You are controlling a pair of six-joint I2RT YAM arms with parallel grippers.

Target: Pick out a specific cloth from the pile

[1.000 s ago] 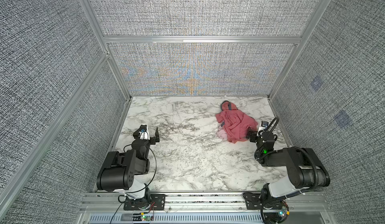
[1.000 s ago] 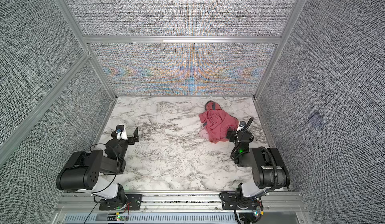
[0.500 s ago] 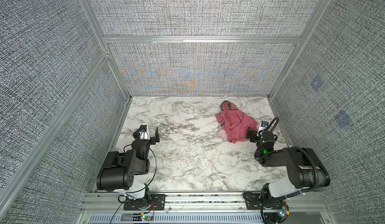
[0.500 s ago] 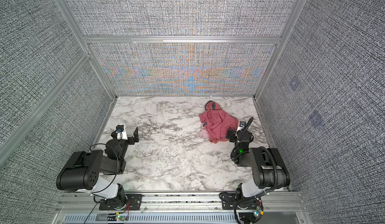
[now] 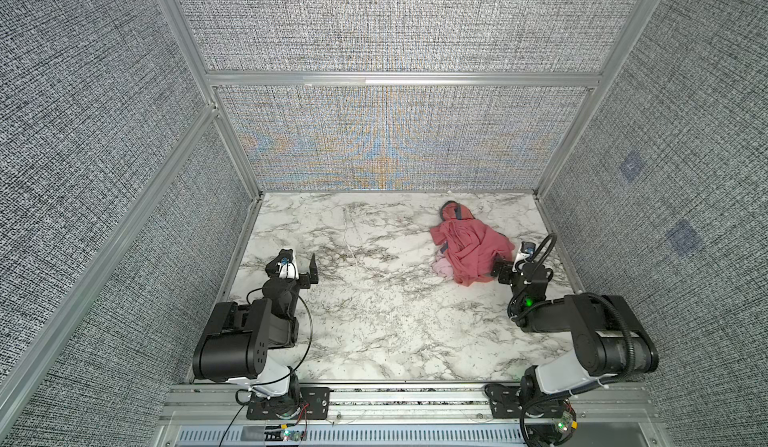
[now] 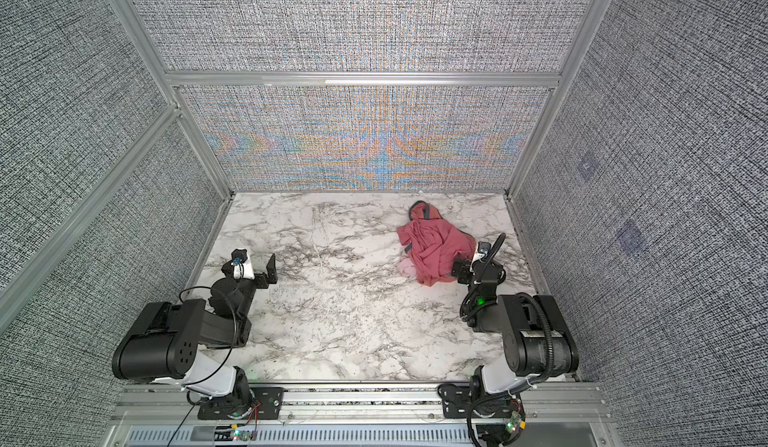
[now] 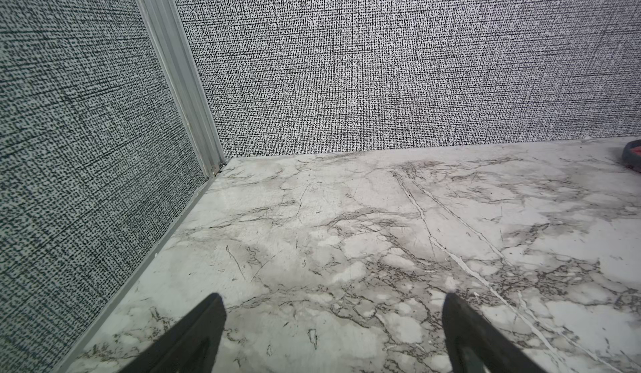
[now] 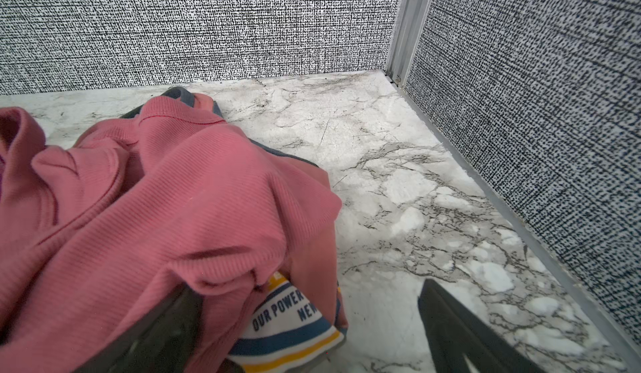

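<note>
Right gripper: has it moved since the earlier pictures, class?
No. In a top view the right gripper sits where it did, at the pile's edge, with the same gap to the right rail.

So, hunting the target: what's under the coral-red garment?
A bit of pale pink cloth pokes out beneath the coral-red garment; striped printed fabric shows too. The rest is covered.

place: lab robot cell | signs: grey fabric walls point(image 5: 395, 21), aluminium frame point(image 5: 399, 79), marble-print tabletop point(image 5: 374, 307), left arm point(image 5: 232, 341), right arm point(image 5: 602, 337)
</note>
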